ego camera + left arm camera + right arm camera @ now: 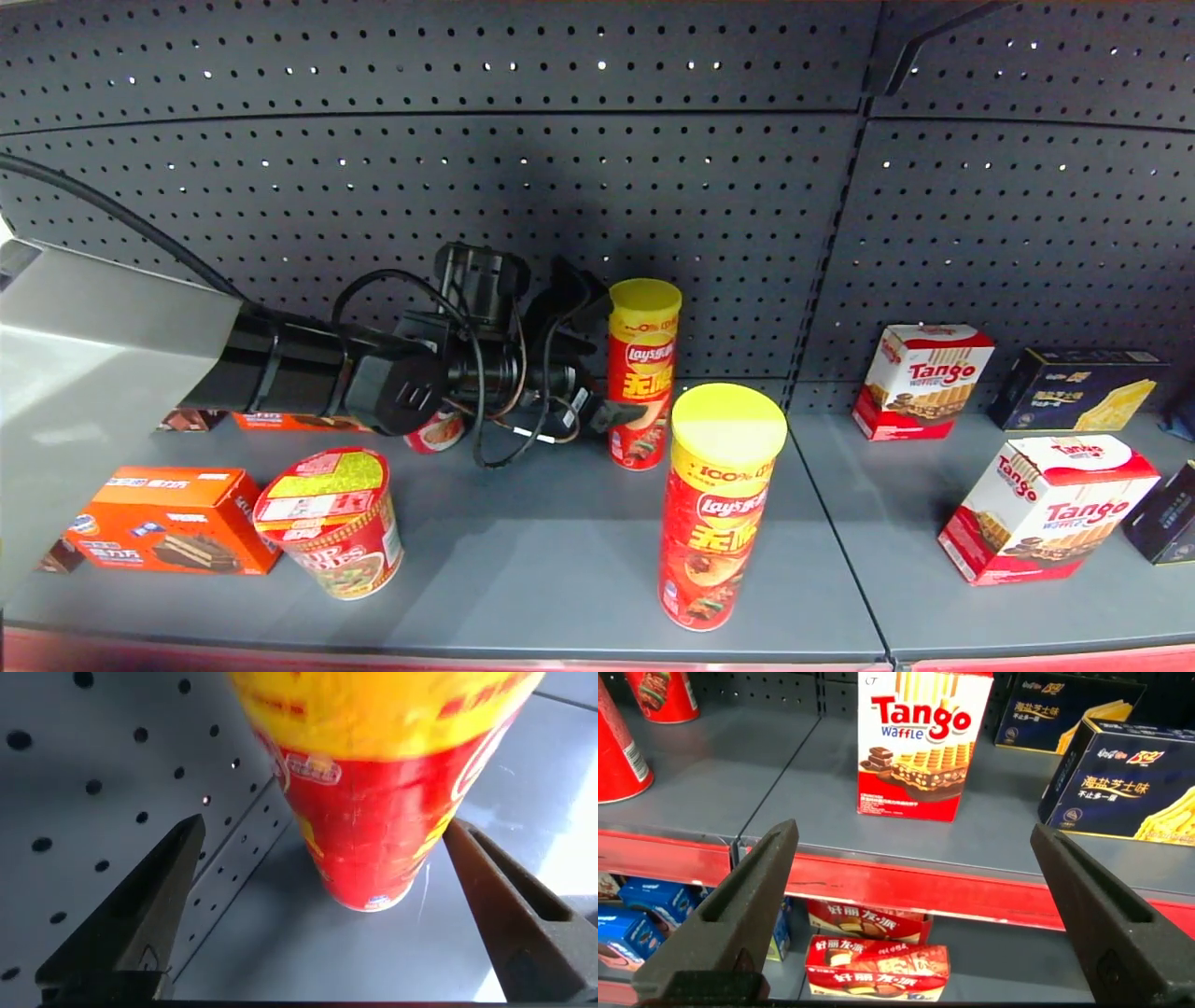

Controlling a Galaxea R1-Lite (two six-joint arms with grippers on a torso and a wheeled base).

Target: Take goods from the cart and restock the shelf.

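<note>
A red chip can with a yellow lid [642, 373] stands upright at the back of the grey shelf [560, 551], close to the pegboard wall. My left gripper [597, 353] is at its left side, open, one finger on either side of the can. In the left wrist view the can [374, 812] stands on the shelf between the spread fingers [140, 924], which are not touching it. My right gripper [913, 833] is open and holds nothing, out in front of the shelf's red edge [971, 882], facing a white and red wafer box [920, 742].
A second chip can [719, 504] stands near the front edge. A cup of noodles [331, 523] and an orange box [168, 518] sit front left. Wafer boxes [924, 378] [1050, 509] and a dark blue box [1078, 387] fill the right bay. Red boxes [878, 966] lie on the lower shelf.
</note>
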